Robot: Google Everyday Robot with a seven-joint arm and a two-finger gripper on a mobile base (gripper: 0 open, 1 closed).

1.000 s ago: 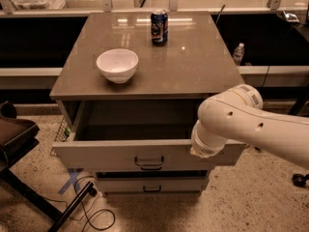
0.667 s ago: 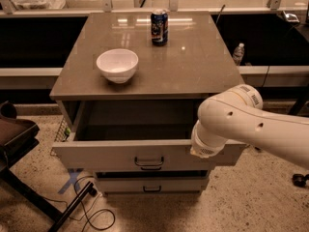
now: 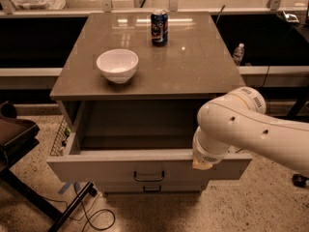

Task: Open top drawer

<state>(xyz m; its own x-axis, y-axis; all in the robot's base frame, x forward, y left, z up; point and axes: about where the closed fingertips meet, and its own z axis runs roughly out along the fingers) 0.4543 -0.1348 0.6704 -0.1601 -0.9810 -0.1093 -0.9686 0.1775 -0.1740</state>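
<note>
Nearest, the top drawer (image 3: pixel 96 169) sits pulled well out under the table's (image 3: pixel 203 66) front edge. The big white arm (image 3: pixel 241 124) blocks its right end, and the gripper (image 3: pixel 203 164) is tucked at the drawer's front lip, can't tell its state. Further back: white bowl (image 3: pixel 117 65) near the left edge, can (image 3: pixel 159 28) by the far edge. The drawer's come further out since a second ago, and the gripper's moved with it.

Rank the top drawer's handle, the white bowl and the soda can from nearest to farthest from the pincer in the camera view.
The pincer is at the top drawer's front edge, right of centre.
1. The handle, just left on the drawer front.
2. The bowl, front left on the cabinet top.
3. The can, at its back.
</note>
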